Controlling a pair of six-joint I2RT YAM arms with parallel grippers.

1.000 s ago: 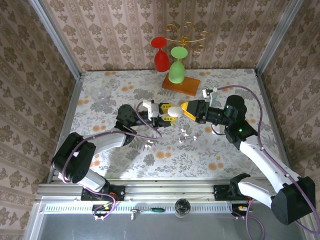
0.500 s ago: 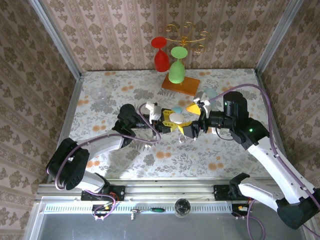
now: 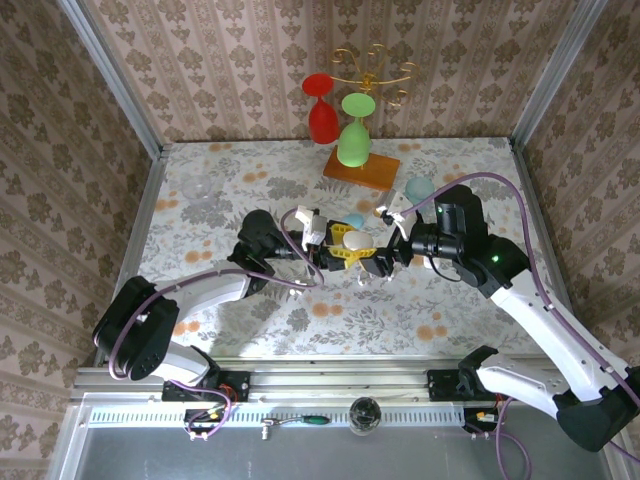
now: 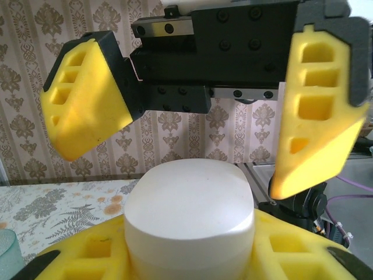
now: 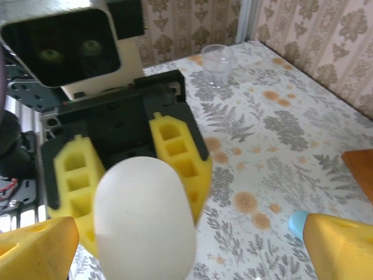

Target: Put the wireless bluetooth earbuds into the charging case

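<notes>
Gripping smooth white pebble-shaped charging case (image 3: pixel 357 240): left pincer (image 3: pixel 345 248); right pincer (image 3: pixel 380 243) gaping wide, fingers flanking it.

Robot lab test cell dressed as home: beige damask wallpaper panels (image 3: pixel 230 70) between bare aluminium corner posts (image 3: pixel 110 78), floral-print desk (image 3: pixel 470 175), slotted aluminium mounting rail (image 3: pixel 320 380) at near edge, gold wire rack (image 3: pixel 372 68) hanging red goblet (image 3: pixel 322 115) and green goblet (image 3: pixel 354 140).

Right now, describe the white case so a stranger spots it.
From the wooden stand at the back, come straight forward a little. The case is the smooth white pebble pinched in the left gripper's yellow fingers, unlike the pale blue piece lying nearby.
</notes>
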